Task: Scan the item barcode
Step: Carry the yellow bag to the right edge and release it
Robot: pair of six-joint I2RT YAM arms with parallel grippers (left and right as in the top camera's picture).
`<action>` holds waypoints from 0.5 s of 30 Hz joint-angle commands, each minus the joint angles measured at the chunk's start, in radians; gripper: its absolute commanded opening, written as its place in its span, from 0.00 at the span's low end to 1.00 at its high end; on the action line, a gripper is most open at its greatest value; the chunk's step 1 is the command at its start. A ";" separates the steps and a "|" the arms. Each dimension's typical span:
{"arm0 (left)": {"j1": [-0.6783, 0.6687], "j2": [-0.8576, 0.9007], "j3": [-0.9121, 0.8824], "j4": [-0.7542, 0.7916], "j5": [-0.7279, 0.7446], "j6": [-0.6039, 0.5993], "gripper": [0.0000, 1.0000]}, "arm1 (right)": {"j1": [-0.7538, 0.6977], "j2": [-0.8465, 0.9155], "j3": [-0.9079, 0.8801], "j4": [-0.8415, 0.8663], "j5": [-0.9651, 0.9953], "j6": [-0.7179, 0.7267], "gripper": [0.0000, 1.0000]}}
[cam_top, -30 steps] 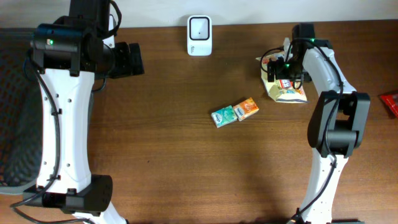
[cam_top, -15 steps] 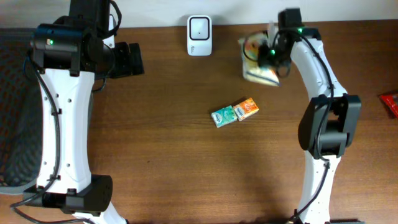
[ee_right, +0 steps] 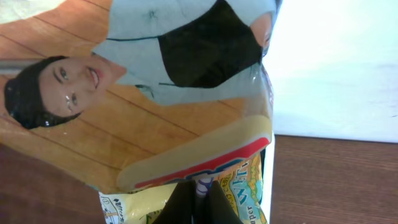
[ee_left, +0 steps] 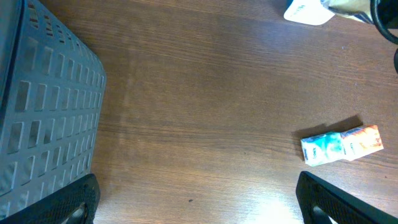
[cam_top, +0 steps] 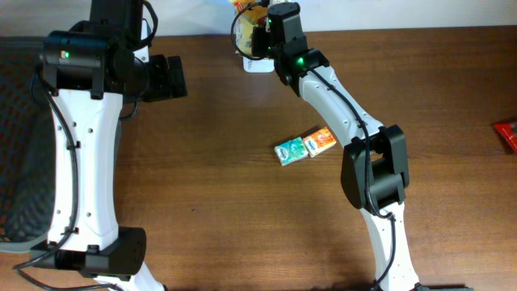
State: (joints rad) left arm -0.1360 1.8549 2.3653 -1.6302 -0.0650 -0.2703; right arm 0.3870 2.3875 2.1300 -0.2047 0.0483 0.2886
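Overhead view, right fingers (ee_right: 217, 211) clamped on snack packet (cam_top: 246, 10) over white scanner (cam_top: 257, 65), left fingers (ee_left: 71, 202) spread wide above desk (cam_top: 242, 202).

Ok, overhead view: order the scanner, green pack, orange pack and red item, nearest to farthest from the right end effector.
1. White scanner, back edge, centre.
2. Green pack and orange pack, mid-table, too close to call.
3. Red item, far right edge.

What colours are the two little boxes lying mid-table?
Green box and orange box; clearest from left wrist.
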 commanded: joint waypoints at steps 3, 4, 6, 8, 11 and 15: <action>0.002 -0.018 0.001 0.001 -0.011 -0.006 0.99 | -0.032 -0.021 0.023 0.012 0.042 0.002 0.04; 0.002 -0.018 0.001 0.001 -0.011 -0.006 0.99 | -0.052 -0.033 0.023 0.007 0.042 0.002 0.04; 0.002 -0.018 0.001 0.001 -0.011 -0.006 0.99 | -0.119 -0.081 0.024 -0.042 0.039 0.009 0.04; 0.002 -0.018 0.001 0.001 -0.011 -0.006 0.99 | -0.233 -0.159 0.025 -0.170 0.043 0.009 0.04; 0.002 -0.018 0.001 0.001 -0.011 -0.006 0.99 | -0.424 -0.177 0.024 -0.390 0.047 0.009 0.04; 0.001 -0.018 0.001 0.001 -0.011 -0.006 0.99 | -0.740 -0.156 0.020 -0.692 0.047 0.008 0.04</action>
State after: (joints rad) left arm -0.1360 1.8549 2.3653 -1.6306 -0.0647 -0.2703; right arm -0.2649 2.2459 2.1456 -0.8543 0.0826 0.2886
